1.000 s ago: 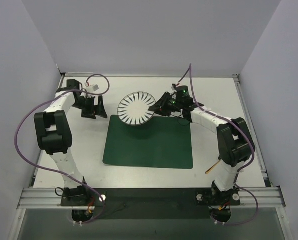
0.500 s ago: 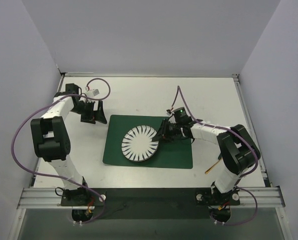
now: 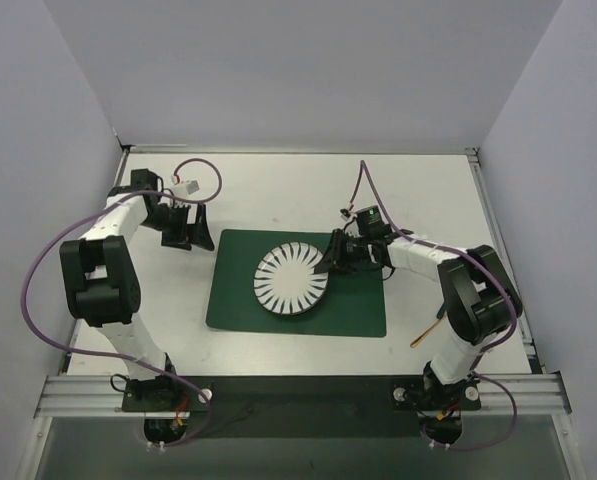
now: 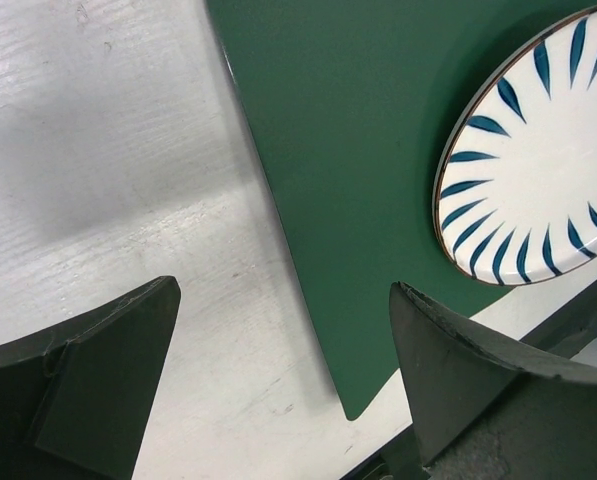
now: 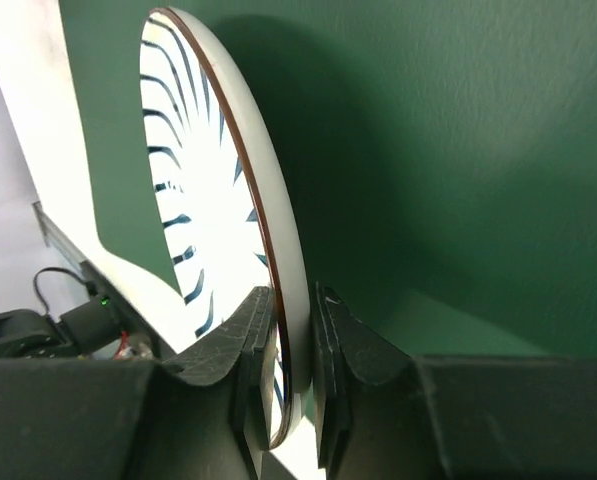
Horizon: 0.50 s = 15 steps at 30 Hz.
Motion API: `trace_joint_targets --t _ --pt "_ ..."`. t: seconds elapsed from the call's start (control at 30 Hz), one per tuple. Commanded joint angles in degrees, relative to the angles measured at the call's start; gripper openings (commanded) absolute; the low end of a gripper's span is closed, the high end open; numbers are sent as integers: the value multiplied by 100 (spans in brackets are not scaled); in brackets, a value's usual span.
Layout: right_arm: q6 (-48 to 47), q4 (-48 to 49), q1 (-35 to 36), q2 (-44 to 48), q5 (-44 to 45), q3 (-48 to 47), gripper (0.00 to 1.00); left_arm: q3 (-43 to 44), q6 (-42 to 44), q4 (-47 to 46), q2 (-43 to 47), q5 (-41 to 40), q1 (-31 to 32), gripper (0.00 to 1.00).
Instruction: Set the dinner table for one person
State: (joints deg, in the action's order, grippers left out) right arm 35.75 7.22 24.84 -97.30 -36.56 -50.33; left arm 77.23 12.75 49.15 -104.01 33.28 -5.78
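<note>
Table point(image 3: 278, 190) lies under both arms and carries a green mat point(image 3: 358, 312). A striped plate point(image 3: 292, 280) sits over the mat, its right rim pinched by the right gripper point(image 3: 328, 264). Beside the mat's left edge the left gripper point(image 3: 191, 230) hangs spread wide.

Consists of two arms of rounded white links joined by chunky black motor housings, the left arm point(image 3: 103, 270) and the right arm point(image 3: 468, 290) alike in build. Stands on squat black bases, left base point(image 3: 156, 392) and right base point(image 3: 440, 392). Trails a thin purple cable point(image 3: 25, 290) in a loose loop beside each arm, with a small white connector point(image 3: 189, 187) on the left one. Ends in matte black plastic two-finger grippers: the left gripper point(image 4: 283, 295) with broad wedge-shaped fingers point(image 4: 88, 390), the right gripper point(image 5: 290, 300) with the same broad wedge-shaped fingers point(image 5: 348, 345).
</note>
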Motion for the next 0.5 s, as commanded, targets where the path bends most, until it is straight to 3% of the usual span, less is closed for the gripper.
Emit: trace_joint_targets --t 0.0,0.1,0.3,0.47 --pt "-595 -546 30 -255 1035 -293 26 -50 166 86 284 153 -2 97" --pt "-805 -993 73 -246 1518 -460 47 -68 210 121 276 144 -2 97" --pt "-920 -1557 161 52 2652 -531 49 -129 166 86 267 267 16 97" --pt "-877 -1601 399 88 2926 -601 38 -331 149 -45 337 250 226 97"
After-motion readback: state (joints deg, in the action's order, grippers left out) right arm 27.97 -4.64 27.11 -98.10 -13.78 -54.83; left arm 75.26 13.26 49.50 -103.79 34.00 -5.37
